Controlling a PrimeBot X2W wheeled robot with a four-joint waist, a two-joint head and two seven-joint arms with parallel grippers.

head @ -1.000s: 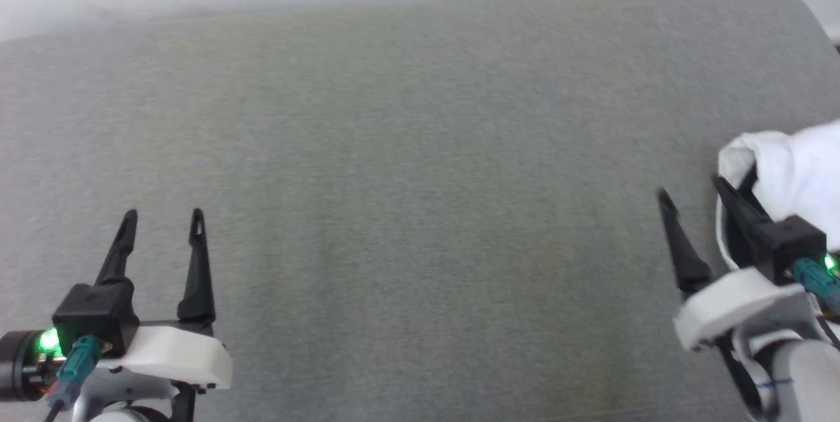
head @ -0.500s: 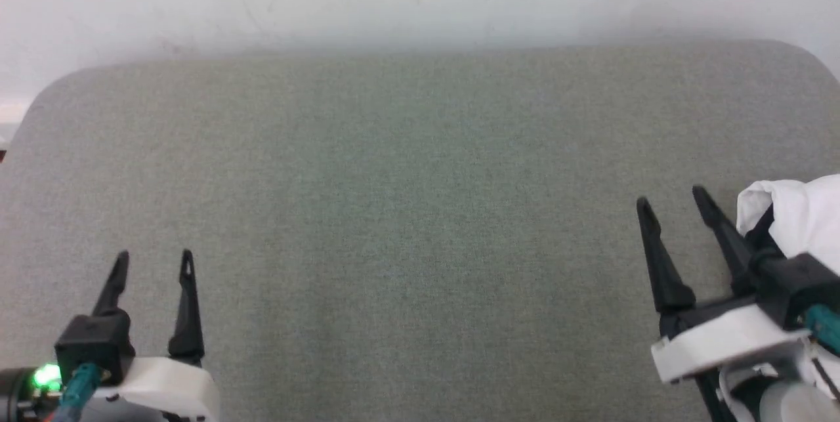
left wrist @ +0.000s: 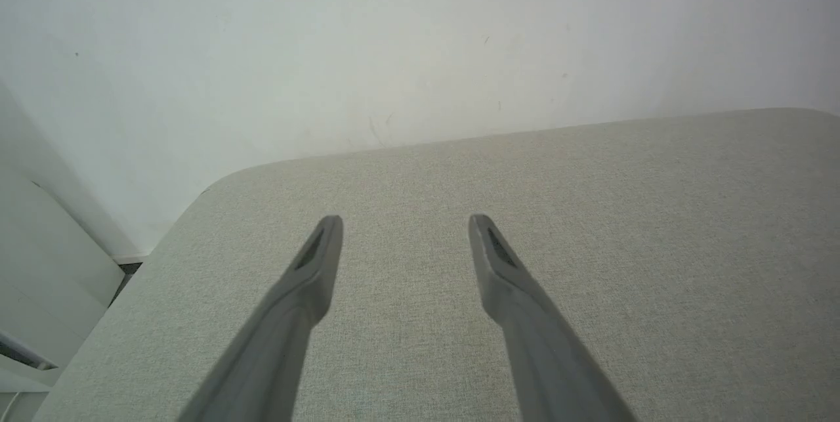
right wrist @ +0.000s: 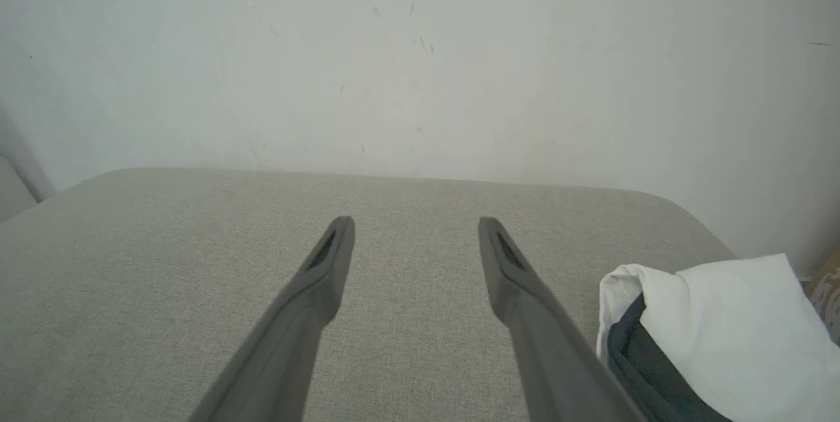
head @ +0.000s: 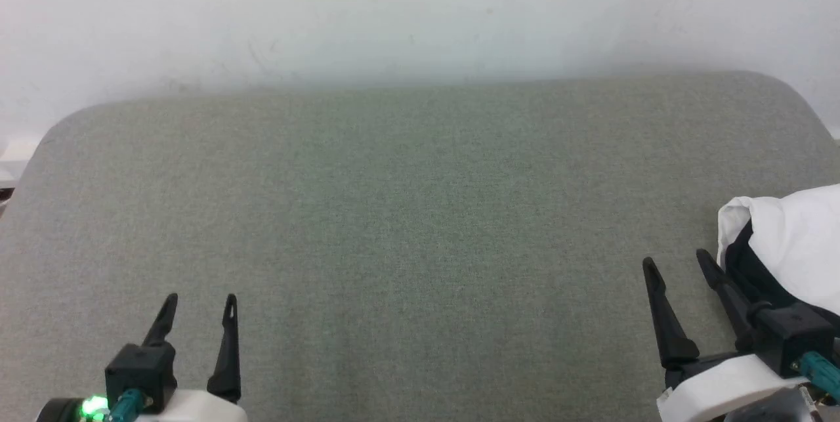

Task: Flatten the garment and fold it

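The garment [head: 794, 248] lies bunched at the right edge of the grey padded table [head: 407, 212], white cloth over a black part. In the right wrist view the garment [right wrist: 722, 323] sits just right of the right finger. My right gripper [head: 676, 264] stands open beside it on its left, nothing between the fingers, and the right gripper [right wrist: 415, 225] is over bare fabric. My left gripper [head: 200, 304] hovers open at the lower left, far from the garment. Bare tabletop lies under the left gripper [left wrist: 405, 222].
A white wall [head: 420, 8] rises behind the table's far edge. The table's rounded left corner [left wrist: 216, 189] drops off to the floor beside a pale panel [left wrist: 46, 277].
The head camera has tilted up, showing more wall and the table's far edge. Both grippers now sit lower in view and stay open. The garment is still at the right edge.
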